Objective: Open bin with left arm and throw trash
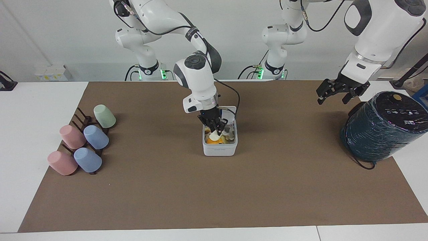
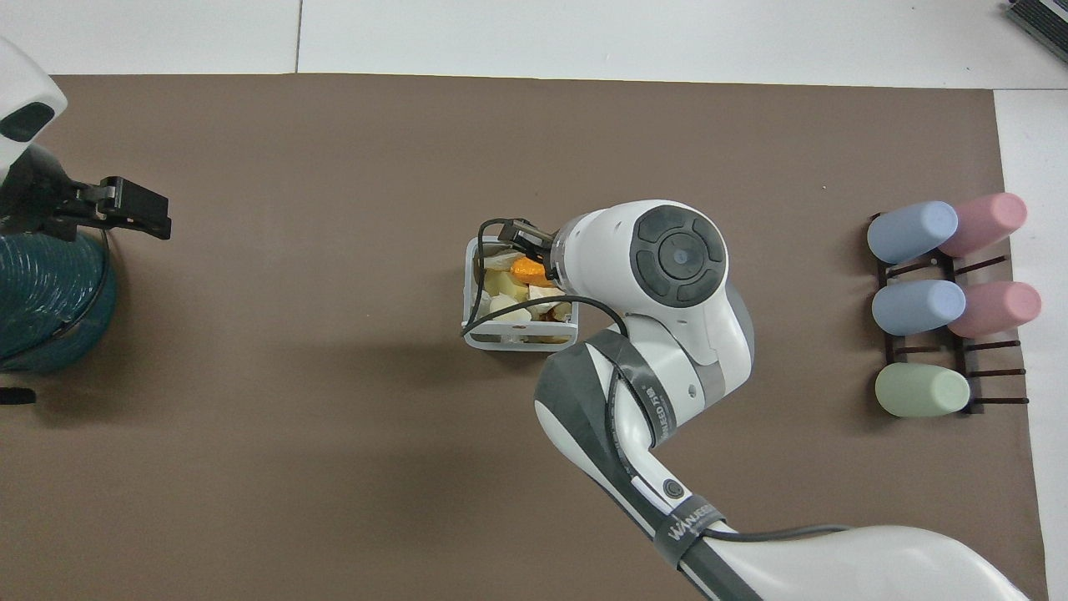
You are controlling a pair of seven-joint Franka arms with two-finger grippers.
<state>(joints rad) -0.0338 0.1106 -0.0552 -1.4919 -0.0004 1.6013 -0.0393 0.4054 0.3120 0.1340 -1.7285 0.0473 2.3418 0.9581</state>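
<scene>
The white bin (image 1: 219,149) stands on the brown mat with its lid (image 1: 231,111) tipped up on the side nearer the robots. Trash fills it: a cream-white lump (image 1: 213,136) on top, an orange piece (image 1: 212,141) beside it, and more scraps (image 2: 507,305). My right gripper (image 1: 216,130) hangs just above the bin's contents, open, with the cream lump lying under its tips. In the overhead view the right wrist hides most of that gripper (image 2: 524,236). My left gripper (image 1: 337,94) is open and holds nothing, up in the air beside the teal cylinder.
A big dark teal cylinder (image 1: 381,127) lies at the left arm's end of the table, also in the overhead view (image 2: 42,309). A dark rack with several pastel cups (image 1: 83,140) sits at the right arm's end (image 2: 943,300). A cable loops over the bin's rim (image 2: 476,321).
</scene>
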